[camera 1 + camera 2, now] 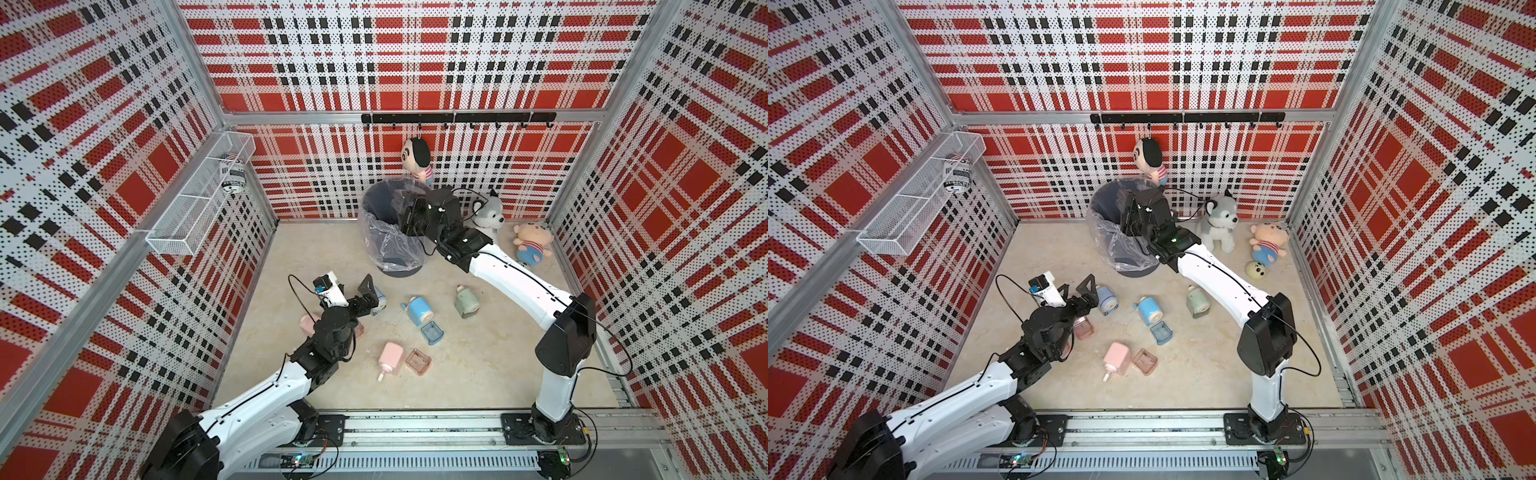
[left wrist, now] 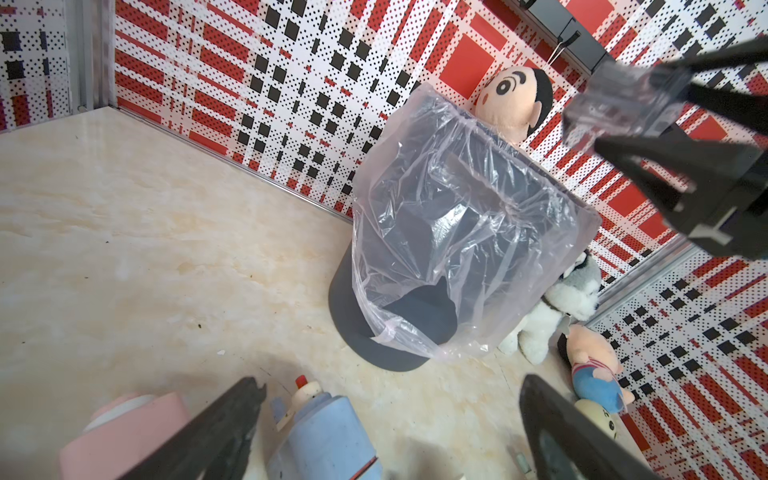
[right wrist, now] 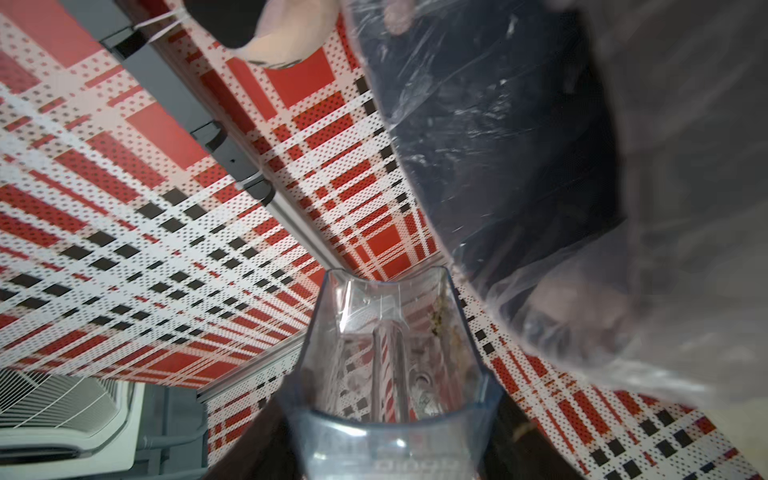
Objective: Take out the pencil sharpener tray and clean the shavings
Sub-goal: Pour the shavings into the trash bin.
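Tray, clear plastic w/ shavings bits stuck inside, sits pinched in my R end effector just above the rim of the bag-lined bin at the back, while my L end effector gapes wide & empty beside a pale blue sharpener on the worktop

Clear tray: near end cut off by frame edge; brown specks inside blurred. Pink sharpener: mostly hidden under left arm. Bin: mouth partly covered by right arm.
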`<state>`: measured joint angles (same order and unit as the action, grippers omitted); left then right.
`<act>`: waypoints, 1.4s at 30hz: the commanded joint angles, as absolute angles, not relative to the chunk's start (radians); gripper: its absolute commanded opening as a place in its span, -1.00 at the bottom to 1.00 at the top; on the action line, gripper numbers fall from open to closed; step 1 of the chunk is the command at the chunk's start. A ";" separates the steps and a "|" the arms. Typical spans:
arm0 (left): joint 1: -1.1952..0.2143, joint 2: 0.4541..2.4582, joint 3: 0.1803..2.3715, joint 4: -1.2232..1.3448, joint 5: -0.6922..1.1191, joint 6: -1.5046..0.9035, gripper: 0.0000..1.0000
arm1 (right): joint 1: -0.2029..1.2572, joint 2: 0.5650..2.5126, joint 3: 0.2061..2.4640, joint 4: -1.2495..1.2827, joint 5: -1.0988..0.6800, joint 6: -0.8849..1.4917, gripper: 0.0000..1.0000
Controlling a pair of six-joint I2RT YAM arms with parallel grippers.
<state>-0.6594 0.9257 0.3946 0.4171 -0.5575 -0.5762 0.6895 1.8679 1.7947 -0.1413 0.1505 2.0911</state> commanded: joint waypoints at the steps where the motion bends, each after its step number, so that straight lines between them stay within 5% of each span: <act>1: -0.666 0.928 0.400 0.433 -0.555 -0.571 0.96 | 0.678 1.859 1.767 -0.094 0.144 2.178 -0.01; 16: -0.669 0.929 0.400 0.433 -0.551 -0.571 0.96 | 0.685 1.897 1.938 -0.188 0.159 2.124 -0.01; 26: -0.719 0.914 0.399 0.442 -0.602 -0.543 0.97 | 0.683 1.871 1.689 -0.065 0.136 2.209 0.01; 42: -0.741 0.916 0.395 0.456 -0.619 -0.525 0.96 | 0.687 1.887 1.853 -0.134 0.157 2.158 0.02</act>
<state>-0.7265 0.9241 0.3946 0.4263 -0.6052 -0.5488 0.6838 1.8854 1.8137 -0.1101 0.1463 2.0998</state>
